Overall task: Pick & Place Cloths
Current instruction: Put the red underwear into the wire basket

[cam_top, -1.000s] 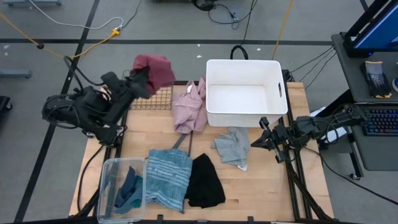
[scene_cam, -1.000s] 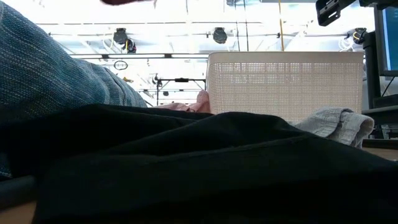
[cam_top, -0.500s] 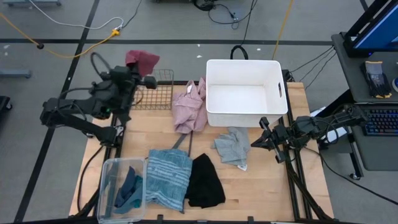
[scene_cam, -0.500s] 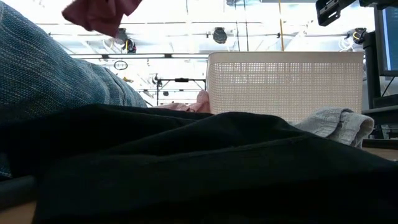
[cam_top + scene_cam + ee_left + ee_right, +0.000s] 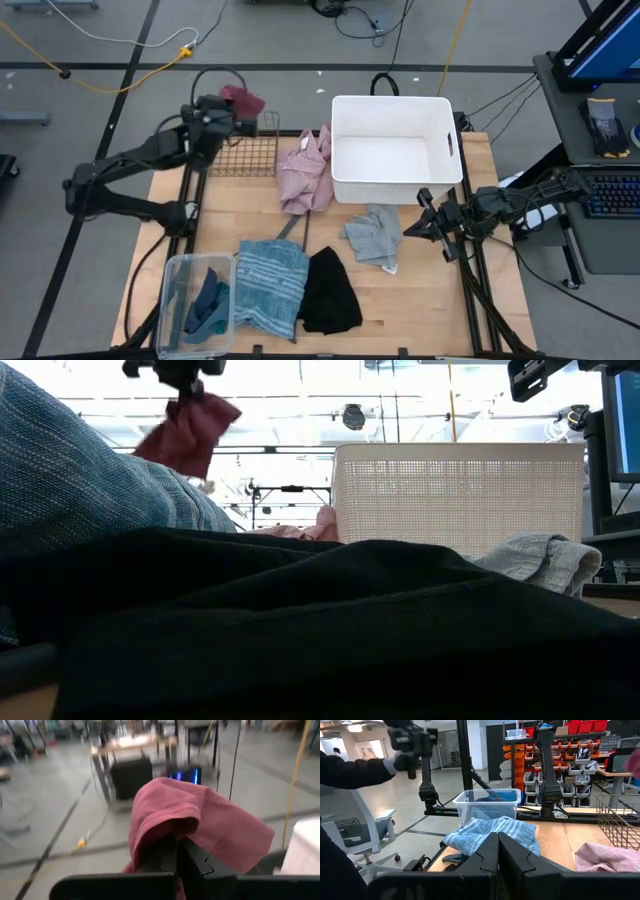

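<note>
High view shows your left gripper point(image 5: 238, 112), clamped on the maroon cloth point(image 5: 245, 99), has swung it beyond the table's back edge, away from the bin point(image 5: 395, 150).

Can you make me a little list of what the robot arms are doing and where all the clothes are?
left gripper: shut on the maroon cloth, held up past the table's far-left corner
right gripper: shut, empty, waiting by the grey cloth
white bin: nothing inside
pink cloth: on the table beside the bin
striped cloth: near edge, next to the black cloth
clear box: holds a teal cloth
</note>
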You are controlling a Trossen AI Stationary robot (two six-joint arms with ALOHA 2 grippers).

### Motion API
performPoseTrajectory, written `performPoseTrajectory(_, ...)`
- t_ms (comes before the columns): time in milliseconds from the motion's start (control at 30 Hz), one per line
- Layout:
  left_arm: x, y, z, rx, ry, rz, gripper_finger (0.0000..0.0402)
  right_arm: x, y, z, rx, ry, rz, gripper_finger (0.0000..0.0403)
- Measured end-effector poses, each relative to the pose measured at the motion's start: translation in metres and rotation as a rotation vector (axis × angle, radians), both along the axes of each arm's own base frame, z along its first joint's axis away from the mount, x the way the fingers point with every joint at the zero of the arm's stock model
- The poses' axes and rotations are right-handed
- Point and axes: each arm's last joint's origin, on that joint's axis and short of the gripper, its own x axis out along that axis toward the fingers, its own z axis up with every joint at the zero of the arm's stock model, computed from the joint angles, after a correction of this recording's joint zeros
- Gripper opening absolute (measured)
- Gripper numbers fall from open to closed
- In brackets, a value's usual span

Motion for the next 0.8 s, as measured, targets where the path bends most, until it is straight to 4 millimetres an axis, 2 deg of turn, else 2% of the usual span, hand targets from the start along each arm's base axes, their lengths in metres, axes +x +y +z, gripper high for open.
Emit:
performPoseTrajectory(167,-0.001,0.026,-0.022,-0.185,0.034,-0.001,0.0,0.0,-0.001,0.0,0.001,0.0,-0.021,0.0)
performPoseTrajectory(500,0.017,0.081,-0.069,-0.488,0.134,-0.092,0.0,0.0,-0.001,0.0,0.008,0.003,-0.03,0.0)
performPoseTrajectory(633,0.024,0.088,-0.086,-0.595,0.165,-0.133,0.0,0.0,-0.001,0.0,0.008,0.003,-0.03,0.0)
performPoseTrajectory(800,0.023,0.088,-0.104,-0.711,0.249,-0.08,0.0,0.0,-0.001,0.0,0.007,0.003,-0.03,0.0)
